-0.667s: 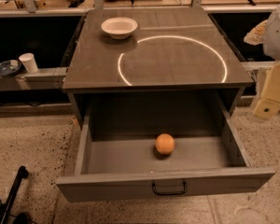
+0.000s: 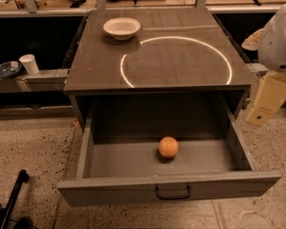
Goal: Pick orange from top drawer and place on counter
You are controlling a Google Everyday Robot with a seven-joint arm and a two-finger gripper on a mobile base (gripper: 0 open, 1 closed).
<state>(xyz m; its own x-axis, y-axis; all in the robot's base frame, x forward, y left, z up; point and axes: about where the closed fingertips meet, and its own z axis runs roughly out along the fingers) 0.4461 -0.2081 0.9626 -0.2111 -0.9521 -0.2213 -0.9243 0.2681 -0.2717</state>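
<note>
One orange (image 2: 168,147) inside the top drawer (image 2: 133,191), on its floor near the middle, clear of every wall. Drawer pulled open, black handle (image 2: 172,192) centred on the front panel. Directly above the drawer, the counter (image 2: 181,70) with a bright white ring (image 2: 181,37); above and behind the drawer's left half, a white bowl (image 2: 121,27). Gripper (image 2: 267,99) off the drawer's right side, apart from it, touching nothing; grip fully open. Far left of the drawer, a paper cup (image 2: 28,64).
</note>
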